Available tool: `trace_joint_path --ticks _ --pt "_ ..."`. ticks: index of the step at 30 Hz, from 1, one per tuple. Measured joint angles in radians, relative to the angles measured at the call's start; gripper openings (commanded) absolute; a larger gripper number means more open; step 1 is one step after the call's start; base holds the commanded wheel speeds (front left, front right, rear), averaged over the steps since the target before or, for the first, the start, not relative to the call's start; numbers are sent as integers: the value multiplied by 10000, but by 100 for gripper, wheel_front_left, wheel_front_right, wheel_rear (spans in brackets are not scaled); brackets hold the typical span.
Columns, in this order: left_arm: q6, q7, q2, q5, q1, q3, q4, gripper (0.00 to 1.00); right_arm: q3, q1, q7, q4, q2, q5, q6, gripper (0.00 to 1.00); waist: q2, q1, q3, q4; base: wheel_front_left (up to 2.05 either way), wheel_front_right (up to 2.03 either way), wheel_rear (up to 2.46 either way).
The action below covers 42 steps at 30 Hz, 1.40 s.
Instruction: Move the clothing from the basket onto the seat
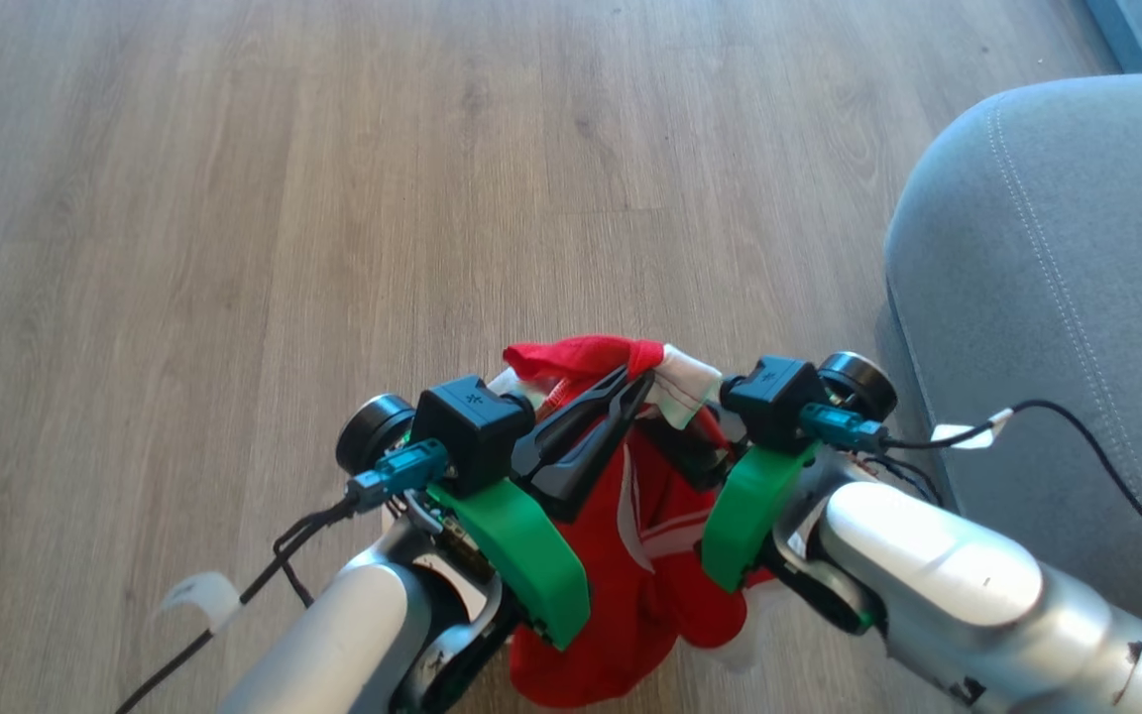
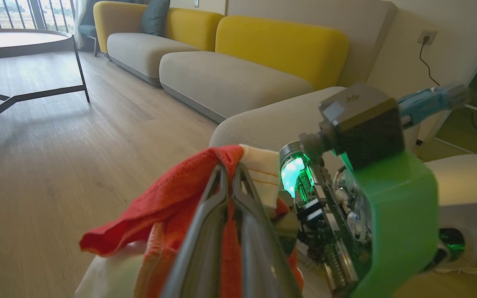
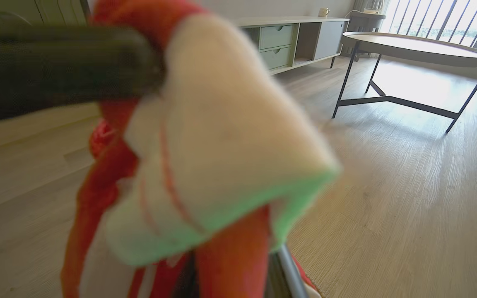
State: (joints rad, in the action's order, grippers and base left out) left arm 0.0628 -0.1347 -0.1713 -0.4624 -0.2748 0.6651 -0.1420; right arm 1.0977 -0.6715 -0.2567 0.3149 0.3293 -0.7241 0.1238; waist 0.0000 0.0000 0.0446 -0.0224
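Note:
The red clothing (image 1: 645, 535) with white bands hangs bunched between my two arms, lifted above the wooden floor. My left gripper (image 1: 635, 382) is shut on its upper red edge, and the left wrist view shows the fingertips (image 2: 230, 169) pinching red fabric (image 2: 172, 198). My right gripper (image 1: 687, 436) grips the white-banded part, with its fingers mostly buried in cloth. In the right wrist view the clothing (image 3: 222, 136) is blurred right against the lens. The grey seat (image 1: 1057, 297) is close on the right. The basket is out of view.
A round coffee table (image 3: 412, 49) on dark metal legs stands on the wooden floor (image 1: 284, 198). A low cabinet (image 3: 292, 41) lines the wall. A long sofa with yellow backs (image 2: 280, 45) runs beyond the seat. Cables trail from both wrists.

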Motion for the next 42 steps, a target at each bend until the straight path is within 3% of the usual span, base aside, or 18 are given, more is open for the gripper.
trace_joint_path --ticks 3,4,6,7,8,25,42 --pt "-2 134 2 0 -7 -17 90 0 -148 0 0 -12 75 0 0 0 0 0 64 -50 0 0 0" --pt "-2 176 4 0 -10 -25 142 23 -203 0 0 -13 107 0 0 0 0 0 85 -71 0 0 0" --pt "-4 326 21 0 -11 -56 255 47 -332 0 0 -15 173 2 0 0 0 0 112 -115 0 0 0" --pt "-6 401 40 0 -12 -75 324 85 -387 0 0 -15 203 4 0 0 0 0 122 -139 0 0 0" --pt "-8 472 48 4 -17 -90 395 100 -437 0 0 -13 222 8 0 0 0 0 130 -162 0 0 0" --pt "-12 1379 -98 314 -174 -253 1383 100 -1239 23 2 6 596 199 0 0 0 0 170 -788 0 0 0" --pt "-33 1490 -184 309 -153 -42 1306 100 -2199 268 4 -481 1285 382 0 0 0 0 372 -2446 0 0 0"
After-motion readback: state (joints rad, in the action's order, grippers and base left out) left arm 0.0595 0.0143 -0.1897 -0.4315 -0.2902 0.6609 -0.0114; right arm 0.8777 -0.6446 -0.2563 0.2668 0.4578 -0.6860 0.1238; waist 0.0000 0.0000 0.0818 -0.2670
